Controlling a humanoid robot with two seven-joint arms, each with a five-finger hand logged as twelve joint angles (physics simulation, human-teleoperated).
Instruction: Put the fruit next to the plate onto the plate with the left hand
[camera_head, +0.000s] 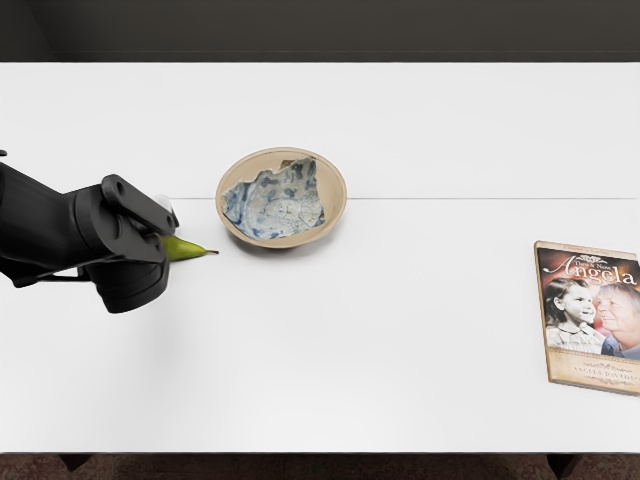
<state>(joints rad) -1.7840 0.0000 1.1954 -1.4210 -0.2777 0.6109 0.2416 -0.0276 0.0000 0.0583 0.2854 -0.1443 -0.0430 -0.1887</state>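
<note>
Just left of the tan ceramic plate with a mottled blue-and-white glaze (333, 190), the humanoid's black left hand (130, 245) is poised over a small green fruit with a pointed tip (188, 249). The fruit lies on the white table (350, 350), not yet on the plate. From where one stands, the bulky wrist hides most of the fruit, so it cannot be told whether the hand is clamped on it or merely covering it. Only the tip pokes out toward the plate's rim, close but apparently not touching. The arm comes in from the left, likely because the fruit sits on that side. Well apart, near the table's right edge, lies a brown-bordered book with a sepia cover photo of a girl and an older woman (590, 315), titled "Angela"; its smaller lines are too fine to read.
</note>
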